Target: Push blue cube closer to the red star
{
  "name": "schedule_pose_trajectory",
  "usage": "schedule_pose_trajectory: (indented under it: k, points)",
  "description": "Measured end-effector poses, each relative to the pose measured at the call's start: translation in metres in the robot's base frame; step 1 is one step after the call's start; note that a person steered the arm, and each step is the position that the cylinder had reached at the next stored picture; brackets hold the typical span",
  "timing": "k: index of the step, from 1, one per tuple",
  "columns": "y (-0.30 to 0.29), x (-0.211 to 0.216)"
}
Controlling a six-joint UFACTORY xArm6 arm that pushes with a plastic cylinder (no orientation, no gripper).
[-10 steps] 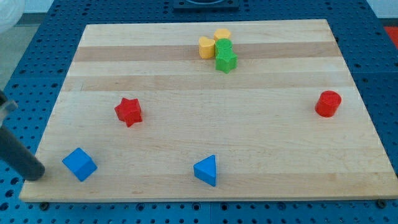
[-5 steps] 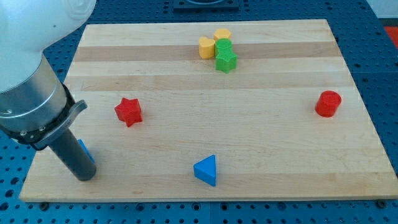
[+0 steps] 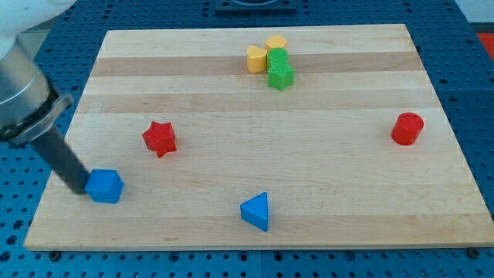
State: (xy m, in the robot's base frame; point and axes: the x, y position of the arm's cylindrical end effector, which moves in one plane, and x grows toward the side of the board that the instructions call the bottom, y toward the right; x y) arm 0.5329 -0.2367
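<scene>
The blue cube (image 3: 105,186) lies near the board's lower left corner. The red star (image 3: 160,138) lies up and to the right of it, with a gap of bare wood between them. My tip (image 3: 78,188) is at the cube's left side and appears to touch it. The dark rod slants up to the view's left, to the grey arm body at the left edge.
A blue triangle block (image 3: 256,211) lies at the bottom centre. A red cylinder (image 3: 407,128) stands at the right. At the top centre are two yellow blocks (image 3: 257,59) and two green blocks (image 3: 279,75), close together. The wooden board (image 3: 324,170) lies on a blue perforated table.
The arm swung in over the cube and then back to the left. My tip is now at the cube's left side. The blue cube has shifted a little up and to the right and turned.
</scene>
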Motion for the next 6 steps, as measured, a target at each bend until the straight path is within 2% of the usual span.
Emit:
schedule_pose_trajectory:
  k: [1, 2, 4, 5, 6]
  points:
    - [0.039, -0.036]
    - [0.045, -0.035]
    - [-0.002, -0.027]
    - [-0.027, -0.013]
    - [-0.041, 0.029]
